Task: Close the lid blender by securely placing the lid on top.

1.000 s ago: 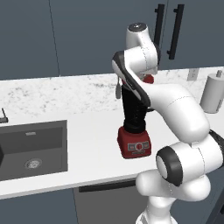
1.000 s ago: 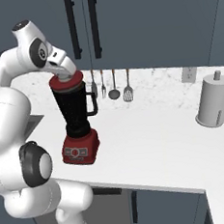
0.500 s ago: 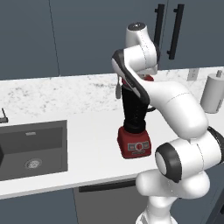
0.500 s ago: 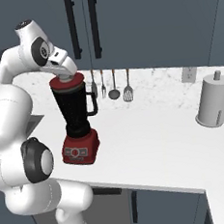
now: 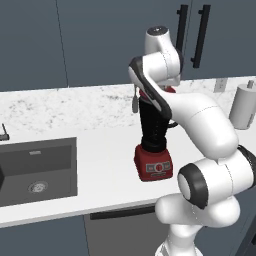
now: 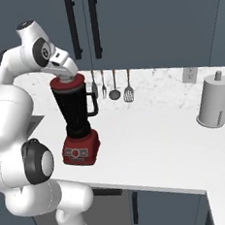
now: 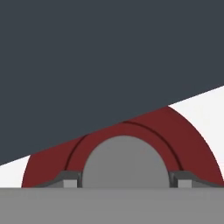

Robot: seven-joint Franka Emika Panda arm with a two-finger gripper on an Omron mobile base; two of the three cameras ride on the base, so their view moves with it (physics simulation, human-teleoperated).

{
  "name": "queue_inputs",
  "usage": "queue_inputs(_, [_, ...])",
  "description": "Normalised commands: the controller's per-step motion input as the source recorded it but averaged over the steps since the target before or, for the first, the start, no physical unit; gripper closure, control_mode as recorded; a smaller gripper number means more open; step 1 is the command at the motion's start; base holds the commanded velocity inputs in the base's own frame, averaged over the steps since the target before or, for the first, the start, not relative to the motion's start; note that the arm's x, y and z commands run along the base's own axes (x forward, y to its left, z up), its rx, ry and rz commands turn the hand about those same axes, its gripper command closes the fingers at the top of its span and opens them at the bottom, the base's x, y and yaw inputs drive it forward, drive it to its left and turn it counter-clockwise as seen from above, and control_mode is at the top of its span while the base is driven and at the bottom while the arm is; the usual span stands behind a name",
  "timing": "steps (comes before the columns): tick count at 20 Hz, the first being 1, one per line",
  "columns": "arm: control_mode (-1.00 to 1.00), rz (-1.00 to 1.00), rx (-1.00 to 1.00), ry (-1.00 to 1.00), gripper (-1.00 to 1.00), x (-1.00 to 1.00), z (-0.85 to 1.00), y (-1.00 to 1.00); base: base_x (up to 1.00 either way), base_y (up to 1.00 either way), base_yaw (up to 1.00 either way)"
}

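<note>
Gripper (image 6: 68,78) sits right on top of the blender (image 6: 77,120), and the red lid (image 6: 67,82) lies flat on the jar rim directly under the jaws. In the hand view the lid (image 7: 183,131) spreads out below the gripper (image 7: 124,181), its grey knob (image 7: 124,162) dead centre between the two fingertips (image 7: 70,180), one tip tight on each side of the knob — jaws clamped on the lid by its knob, far as the frames show.

Blender stands upright on a white counter (image 6: 161,139), red base w/ button panel facing front, jar handle on the side twd the utensils. Just behind the jaws, on the back wall, hang four utensils (image 6: 114,85): spatula, fork, ladle, slotted turner. Well off to the jaws' right side stands a white paper-towel roll (image 6: 214,105) on its holder, near a wall outlet (image 6: 190,74). Dark blue-grey cabinets (image 6: 140,24) w/ black bar handles run above the counter. In the left base view, a dark sink (image 5: 37,167) is sunk into the counter, well apart from the blender (image 5: 153,140) on the other side of the jaws.
</note>
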Motion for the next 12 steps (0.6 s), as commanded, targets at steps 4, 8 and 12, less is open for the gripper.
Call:
queue_inputs(4, [-1.00,0.00,0.00,0.00,1.00,0.00,-0.36,-0.01,0.00,0.00,0.00])
queue_inputs(8, [-1.00,0.00,0.00,0.00,1.00,0.00,-0.38,-0.04,0.00,0.00,0.00])
queue_inputs(12, [-1.00,0.00,0.00,0.00,1.00,0.00,-0.40,-0.08,0.00,0.00,0.00])
